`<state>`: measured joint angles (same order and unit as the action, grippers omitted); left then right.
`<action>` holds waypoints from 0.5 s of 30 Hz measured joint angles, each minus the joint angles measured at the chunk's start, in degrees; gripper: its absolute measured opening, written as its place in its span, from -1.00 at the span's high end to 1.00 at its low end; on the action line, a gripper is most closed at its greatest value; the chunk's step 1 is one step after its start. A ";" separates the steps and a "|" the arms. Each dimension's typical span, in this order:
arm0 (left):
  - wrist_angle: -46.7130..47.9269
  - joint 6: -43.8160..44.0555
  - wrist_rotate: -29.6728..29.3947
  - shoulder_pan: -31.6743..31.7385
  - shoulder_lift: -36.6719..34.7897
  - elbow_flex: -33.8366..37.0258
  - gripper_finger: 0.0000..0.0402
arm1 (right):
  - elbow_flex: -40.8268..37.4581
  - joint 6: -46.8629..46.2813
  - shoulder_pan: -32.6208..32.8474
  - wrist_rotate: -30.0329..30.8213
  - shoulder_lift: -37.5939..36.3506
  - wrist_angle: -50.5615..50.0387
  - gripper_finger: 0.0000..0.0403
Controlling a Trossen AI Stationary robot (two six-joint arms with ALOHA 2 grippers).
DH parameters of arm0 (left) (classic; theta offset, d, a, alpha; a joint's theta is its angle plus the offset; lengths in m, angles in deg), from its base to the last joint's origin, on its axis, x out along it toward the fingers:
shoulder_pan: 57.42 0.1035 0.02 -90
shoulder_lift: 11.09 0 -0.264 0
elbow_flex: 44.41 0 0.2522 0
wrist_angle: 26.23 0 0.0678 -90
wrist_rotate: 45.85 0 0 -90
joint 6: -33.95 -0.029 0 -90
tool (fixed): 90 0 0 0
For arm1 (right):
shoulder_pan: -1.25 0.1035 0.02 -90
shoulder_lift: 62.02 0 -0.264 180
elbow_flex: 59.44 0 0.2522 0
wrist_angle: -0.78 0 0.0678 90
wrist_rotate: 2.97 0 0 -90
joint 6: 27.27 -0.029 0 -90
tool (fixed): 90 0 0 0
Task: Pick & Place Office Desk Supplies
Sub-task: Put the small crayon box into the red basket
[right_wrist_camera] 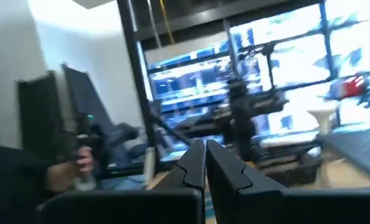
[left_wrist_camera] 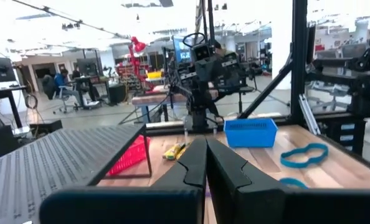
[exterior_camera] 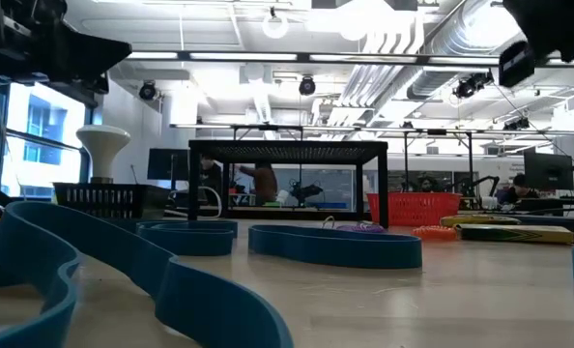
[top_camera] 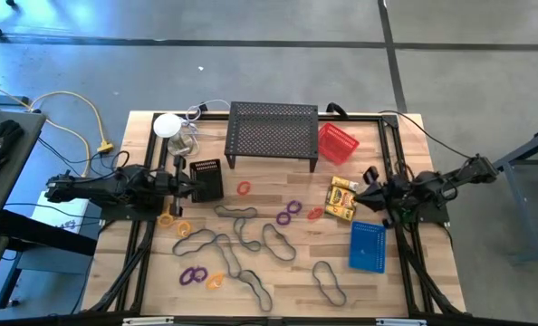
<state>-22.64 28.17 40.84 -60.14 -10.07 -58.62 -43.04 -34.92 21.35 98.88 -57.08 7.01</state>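
Several blue band loops (top_camera: 237,237) stand on edge across the middle and near part of the table. Small purple rings (top_camera: 290,211), orange rings (top_camera: 183,228) and a red ring (top_camera: 244,188) lie among them. The yellow box (top_camera: 343,197) lies flat right of centre, with the blue mesh tray (top_camera: 368,246) nearer and the red mesh tray (top_camera: 338,142) farther. The black mesh tray (top_camera: 206,179) stands left of centre. My left gripper (left_wrist_camera: 205,142) is shut, just left of the black tray. My right gripper (right_wrist_camera: 205,144) is shut, at the yellow box's right side.
The large black perforated stand (top_camera: 273,134) occupies the far middle of the table. A white round-topped glass object (top_camera: 174,131) stands at the far left. Black frame rails run along the table's left and right sides. Bare wood shows between the loops and the stand.
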 joint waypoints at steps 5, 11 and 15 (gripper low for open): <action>-2.76 -3.06 -0.25 -0.60 0.19 0.00 0.92 | 6.18 5.78 0.00 15.48 4.58 -7.98 0.77; -2.76 -2.38 -2.84 -0.59 1.33 0.00 0.60 | 15.26 -3.69 -0.20 40.76 16.66 -27.67 0.28; -3.48 -4.16 -2.84 -0.48 3.71 0.00 0.37 | 22.34 -13.85 -3.03 40.85 24.81 -38.11 0.04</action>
<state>-26.11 24.01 38.00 -60.62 -6.35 -58.62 -20.70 -48.77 18.33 139.73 -32.27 -31.10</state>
